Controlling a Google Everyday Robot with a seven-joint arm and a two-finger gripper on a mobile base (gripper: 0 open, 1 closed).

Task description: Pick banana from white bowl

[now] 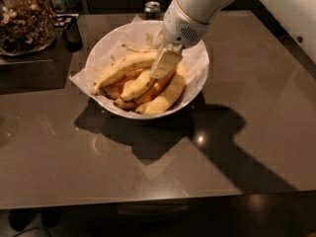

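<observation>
The gripper (162, 68) is positioned inside the white bowl (111, 39), lowered from above on the single arm, with its tips set among the fruit. The state of the jaws cannot be told from this view; only one pale flat face is presented. The banana (126, 67) is located in the bowl, on top of the pile, immediately beside the jaw tips on the side away from the arm. Its long axis is laid from its thick end at the jaw tips outward and slightly downward toward the near-left rim, where its dark stub is found. Contact between the tips and the banana cannot be confirmed. The shorter bananas (160, 97) are stacked below and in front of the jaws and are to be avoided. It is judged that the grasp is to be made across the banana's thick end, with the closing line set at right angles to the long axis. A jar (24, 21) and a can (152, 9) are placed well behind the jaws on the table (148, 167).
</observation>
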